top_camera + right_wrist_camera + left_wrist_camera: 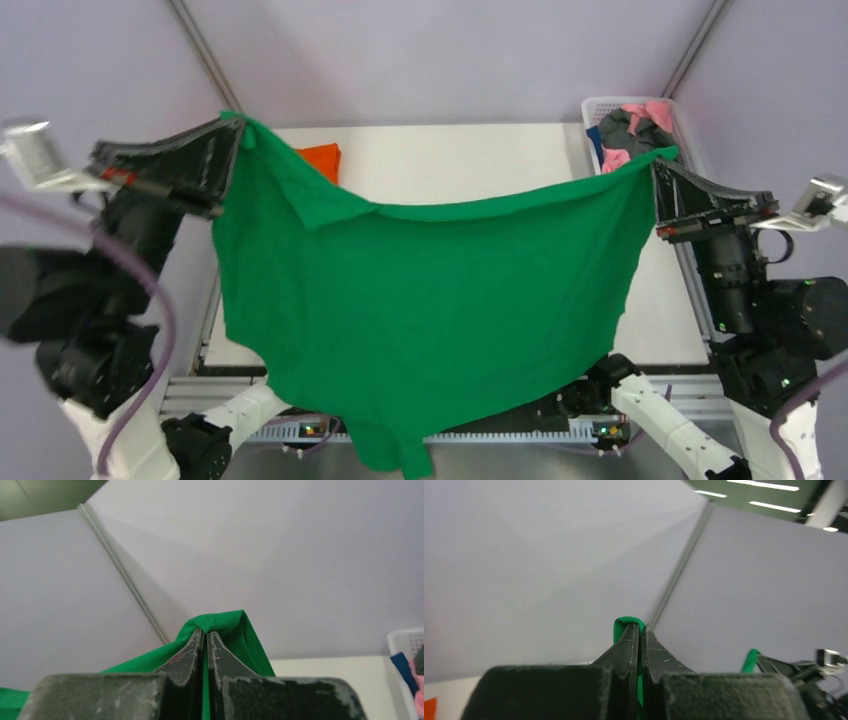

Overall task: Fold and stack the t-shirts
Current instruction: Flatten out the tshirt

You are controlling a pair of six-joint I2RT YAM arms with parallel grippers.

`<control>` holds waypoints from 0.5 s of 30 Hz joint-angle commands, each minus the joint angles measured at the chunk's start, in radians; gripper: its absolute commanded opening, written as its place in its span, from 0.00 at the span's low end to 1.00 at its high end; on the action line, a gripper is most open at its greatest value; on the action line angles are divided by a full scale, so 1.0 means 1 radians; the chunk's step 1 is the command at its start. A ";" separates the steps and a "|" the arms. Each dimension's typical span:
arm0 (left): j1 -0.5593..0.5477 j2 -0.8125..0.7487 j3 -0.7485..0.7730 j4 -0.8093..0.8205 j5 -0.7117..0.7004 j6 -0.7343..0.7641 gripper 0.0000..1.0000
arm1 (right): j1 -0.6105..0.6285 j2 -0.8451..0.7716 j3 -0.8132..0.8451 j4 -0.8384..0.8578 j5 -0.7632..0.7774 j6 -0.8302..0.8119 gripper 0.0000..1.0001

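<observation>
The bright green t-shirt (420,310) hangs in the air, stretched wide between both arms above the table. My left gripper (238,125) is shut on its upper left corner; a green fold (628,625) pokes out above the closed fingertips. My right gripper (655,162) is shut on its upper right corner, with green cloth (227,625) wrapped over the tips. The shirt's lower part droops past the table's near edge. The bright orange t-shirt (322,158) lies on the table at the back left, mostly hidden behind the green one.
A white basket (690,125) at the back right holds pink, dark grey and blue garments (630,130). The white table (460,160) shows behind the hanging shirt. Grey walls enclose the cell.
</observation>
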 commanded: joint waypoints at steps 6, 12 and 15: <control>0.017 0.317 -0.388 0.138 -0.428 0.125 0.00 | -0.009 0.190 -0.291 0.147 0.415 -0.083 0.00; 0.140 0.712 -0.437 0.238 -0.367 0.050 0.01 | -0.066 0.537 -0.458 0.321 0.469 -0.048 0.00; 0.172 0.963 -0.289 0.167 -0.257 0.026 0.18 | -0.145 0.712 -0.486 0.408 0.378 0.015 0.00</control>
